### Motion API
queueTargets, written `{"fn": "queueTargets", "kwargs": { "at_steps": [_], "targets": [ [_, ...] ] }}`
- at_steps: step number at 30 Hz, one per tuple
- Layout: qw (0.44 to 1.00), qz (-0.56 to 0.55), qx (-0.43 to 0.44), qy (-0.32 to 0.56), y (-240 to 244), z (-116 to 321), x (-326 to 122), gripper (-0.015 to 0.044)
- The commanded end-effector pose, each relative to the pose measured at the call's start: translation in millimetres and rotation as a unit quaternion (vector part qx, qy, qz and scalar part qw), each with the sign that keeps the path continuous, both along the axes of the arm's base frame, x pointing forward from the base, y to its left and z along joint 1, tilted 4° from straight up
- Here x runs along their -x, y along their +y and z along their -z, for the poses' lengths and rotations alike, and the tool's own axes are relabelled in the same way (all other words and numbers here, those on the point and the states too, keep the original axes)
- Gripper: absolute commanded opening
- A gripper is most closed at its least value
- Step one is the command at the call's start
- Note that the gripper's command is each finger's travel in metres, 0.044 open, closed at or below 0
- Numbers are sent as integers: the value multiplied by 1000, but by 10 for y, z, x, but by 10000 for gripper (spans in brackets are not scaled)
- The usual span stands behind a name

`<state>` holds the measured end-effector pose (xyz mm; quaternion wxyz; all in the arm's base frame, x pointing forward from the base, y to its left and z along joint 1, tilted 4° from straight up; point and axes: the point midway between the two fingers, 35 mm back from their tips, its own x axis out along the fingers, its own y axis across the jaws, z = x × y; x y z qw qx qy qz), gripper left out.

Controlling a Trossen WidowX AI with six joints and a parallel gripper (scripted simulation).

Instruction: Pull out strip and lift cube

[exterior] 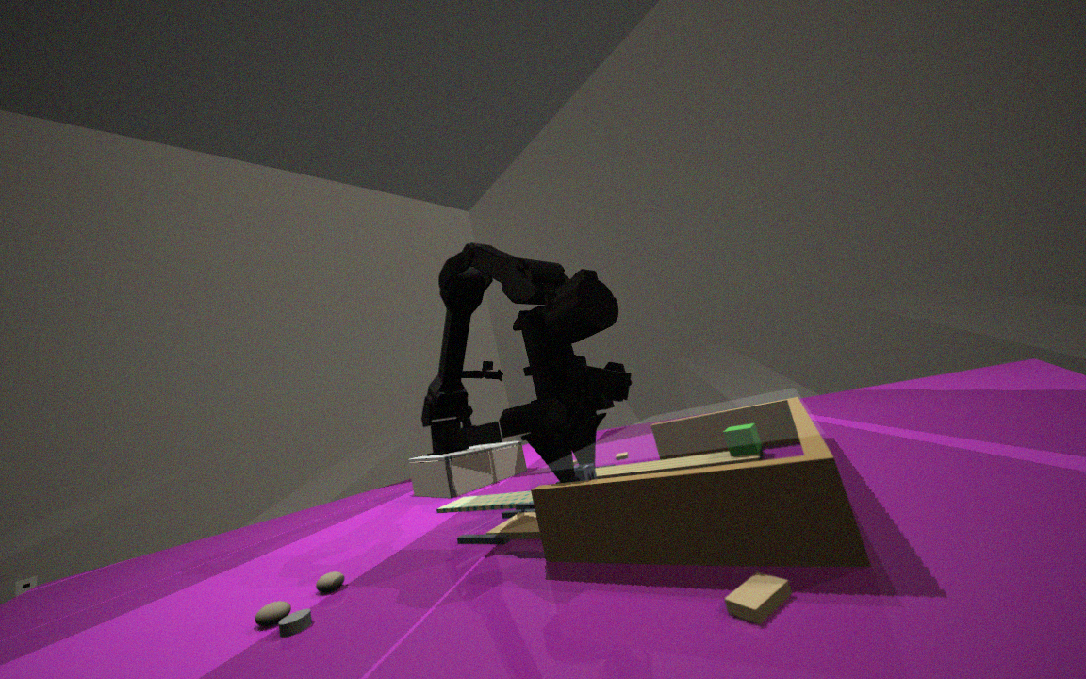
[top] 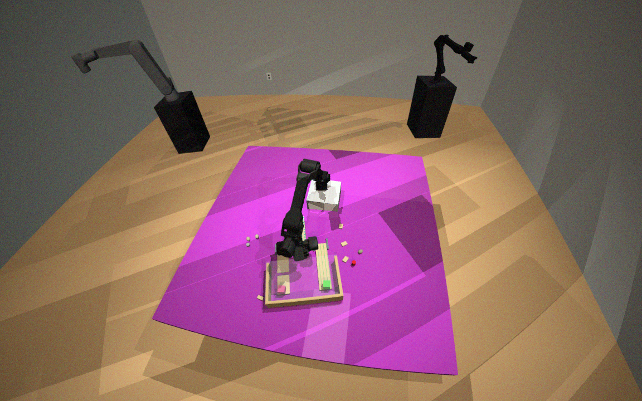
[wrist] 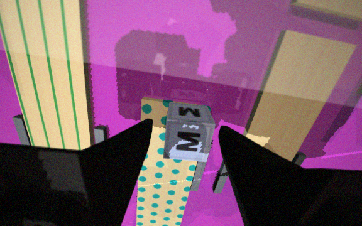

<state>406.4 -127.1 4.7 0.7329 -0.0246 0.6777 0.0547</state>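
Note:
The grey cube point(wrist: 187, 138) point(exterior: 585, 471), marked with an M, sits on the inner end of the spotted strip point(wrist: 162, 188) point(exterior: 487, 503) point(top: 304, 228). My gripper point(wrist: 186, 127) point(exterior: 578, 474) is partly open, its fingers on either side of the cube with a gap at each side in the wrist view. The green-lined strip point(wrist: 53, 78) point(top: 323, 264) lies to one side and carries a green cube point(top: 326, 284) point(exterior: 742, 439). The plain strip point(wrist: 303, 88) point(top: 282, 264) is split from a second piece point(wrist: 341, 7) point(top: 286, 282) that bears a pink cube point(top: 281, 289). In the top view the arm hides the grey cube.
A wooden-walled frame point(top: 303, 301) point(exterior: 699, 523) with a clear cover stands around the strips' far ends. Grey guides point(wrist: 198, 177) point(wrist: 220, 180) flank the strips. A white box point(top: 335, 191) point(exterior: 475, 474) stands by the arm's base. Small blocks point(top: 344, 243) point(exterior: 758, 598) and pebbles point(exterior: 330, 582) lie outside.

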Motion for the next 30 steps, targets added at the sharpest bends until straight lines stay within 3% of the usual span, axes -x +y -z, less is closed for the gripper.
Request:
{"fn": "queueTargets", "kwargs": {
  "at_steps": [1, 4, 8, 15, 19, 30],
  "targets": [
    [1000, 2, 2, 1, 0, 70, 4, 250],
    [1000, 2, 2, 1, 1, 80, 4, 250],
    [1000, 0, 0, 1, 5, 56, 3, 145],
    [1000, 0, 0, 1, 5, 56, 3, 98],
    [1000, 0, 0, 1, 11, 37, 27, 0],
    [1000, 2, 1, 3, 119, -235, 429, 0]
  ]
}}
